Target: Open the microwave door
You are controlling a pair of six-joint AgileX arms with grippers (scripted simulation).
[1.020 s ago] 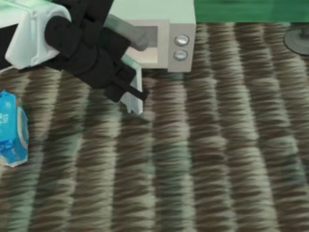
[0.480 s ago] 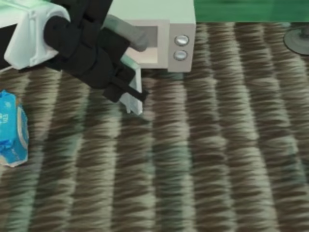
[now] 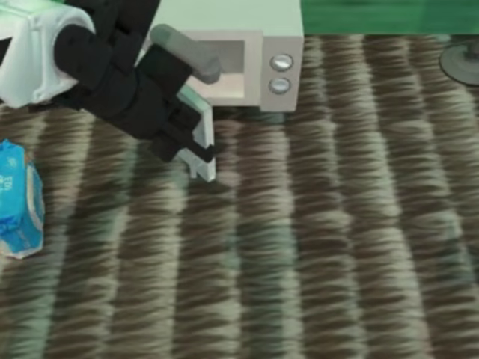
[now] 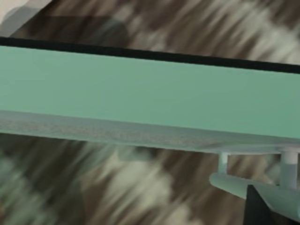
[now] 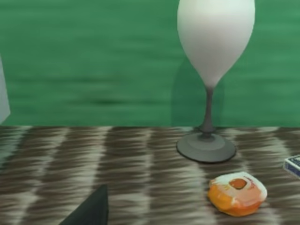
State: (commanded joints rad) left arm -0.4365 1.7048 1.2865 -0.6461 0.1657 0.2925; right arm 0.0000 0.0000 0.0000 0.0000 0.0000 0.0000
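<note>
The pale mint-white microwave (image 3: 269, 41) stands at the back of the table, its two silver knobs (image 3: 281, 73) facing front. The microwave door (image 3: 202, 138) is swung out toward the front left, leaving the cavity (image 3: 228, 71) exposed. My left gripper (image 3: 196, 153) is shut on the door's handle at its free end. In the left wrist view the door (image 4: 150, 93) crosses as a mint band, with the handle (image 4: 253, 185) against a dark fingertip (image 4: 258, 211). My right gripper (image 5: 91, 211) is outside the top view, off to the right.
A blue packet (image 3: 19, 198) lies at the table's left edge. A wine glass base (image 3: 460, 60) sits at the back right. The right wrist view shows the glass (image 5: 211, 70), an orange and white round pack (image 5: 236, 192) and a blue box corner (image 5: 293, 166).
My left gripper has moved left with the handle, and the door has swung a little wider open. Nothing else has shifted.
</note>
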